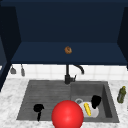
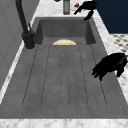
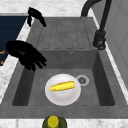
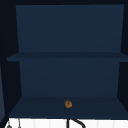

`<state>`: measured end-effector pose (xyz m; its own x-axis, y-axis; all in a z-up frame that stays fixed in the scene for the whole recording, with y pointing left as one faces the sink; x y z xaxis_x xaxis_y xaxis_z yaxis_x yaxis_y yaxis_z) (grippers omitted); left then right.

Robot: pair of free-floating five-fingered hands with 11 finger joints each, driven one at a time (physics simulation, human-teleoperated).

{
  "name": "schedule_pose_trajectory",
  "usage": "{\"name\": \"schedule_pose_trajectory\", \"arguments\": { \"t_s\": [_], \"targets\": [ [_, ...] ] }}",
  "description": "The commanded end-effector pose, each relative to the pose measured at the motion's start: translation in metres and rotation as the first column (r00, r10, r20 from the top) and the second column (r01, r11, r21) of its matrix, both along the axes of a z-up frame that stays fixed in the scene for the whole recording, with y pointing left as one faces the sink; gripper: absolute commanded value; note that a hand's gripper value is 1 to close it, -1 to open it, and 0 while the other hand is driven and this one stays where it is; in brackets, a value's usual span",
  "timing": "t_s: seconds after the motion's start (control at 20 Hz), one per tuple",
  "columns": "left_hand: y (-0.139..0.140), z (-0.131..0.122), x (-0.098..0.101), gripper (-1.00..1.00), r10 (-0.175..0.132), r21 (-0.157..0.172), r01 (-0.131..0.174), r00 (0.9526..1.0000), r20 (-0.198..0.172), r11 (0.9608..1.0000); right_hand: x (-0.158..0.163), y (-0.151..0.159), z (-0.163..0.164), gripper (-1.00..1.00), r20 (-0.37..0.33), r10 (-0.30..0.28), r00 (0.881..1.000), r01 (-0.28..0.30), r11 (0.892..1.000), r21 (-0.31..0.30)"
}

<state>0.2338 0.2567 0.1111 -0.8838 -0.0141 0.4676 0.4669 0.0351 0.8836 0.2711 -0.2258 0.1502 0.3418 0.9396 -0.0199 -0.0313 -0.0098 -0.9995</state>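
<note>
At the lower right of the front view, the right hand [image 1: 96, 101] is seen above the plate [image 1: 93, 112] with the corn [image 1: 87, 109] in the sink [image 1: 45, 92], its fingers [image 3: 37, 61] spread open and nothing held, while the left hand [image 1: 38, 109] is seen at the lower left.

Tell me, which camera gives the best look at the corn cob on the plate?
The right side view: the corn cob lies whole on the white plate. The front view shows it shortened; the left side view, a yellow sliver.
</note>
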Motion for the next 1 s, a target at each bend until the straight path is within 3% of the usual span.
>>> {"name": "schedule_pose_trajectory", "arguments": {
  "t_s": [0.0,0.2,0.45,0.6,0.75,0.95],
  "targets": [
    [0.000,0.003,0.000,-1.00,0.000,0.000,0.000,1.0000,0.000,1.0000,0.000,0.000,0.000,0.00,0.001,0.000,1.000,0.000,1.000,-0.002],
    [-0.006,0.022,0.000,-1.00,0.005,-0.001,-0.005,0.9995,-0.032,1.0000,-0.006,0.010,-0.009,0.00,-0.077,0.039,0.996,-0.035,0.998,0.048],
    [-0.013,0.046,0.002,-1.00,-0.001,0.021,0.002,0.9977,-0.068,0.9998,-0.007,0.014,-0.013,0.00,-0.091,0.042,0.995,-0.037,0.998,0.059],
    [-0.020,0.058,0.009,-1.00,0.021,0.030,-0.019,0.9966,-0.080,0.9994,-0.007,0.014,-0.014,0.00,-0.091,0.042,0.995,-0.037,0.997,0.061],
    [-0.022,0.053,0.010,-1.00,0.013,0.015,-0.012,0.9989,-0.044,0.9998,-0.007,0.014,-0.014,0.00,-0.091,0.042,0.995,-0.037,0.997,0.061],
    [-0.025,0.058,0.010,-1.00,-0.002,0.008,0.002,0.9992,-0.041,1.0000,-0.007,0.014,-0.014,0.00,-0.090,0.042,0.995,-0.036,0.997,0.061]
  ]
}}
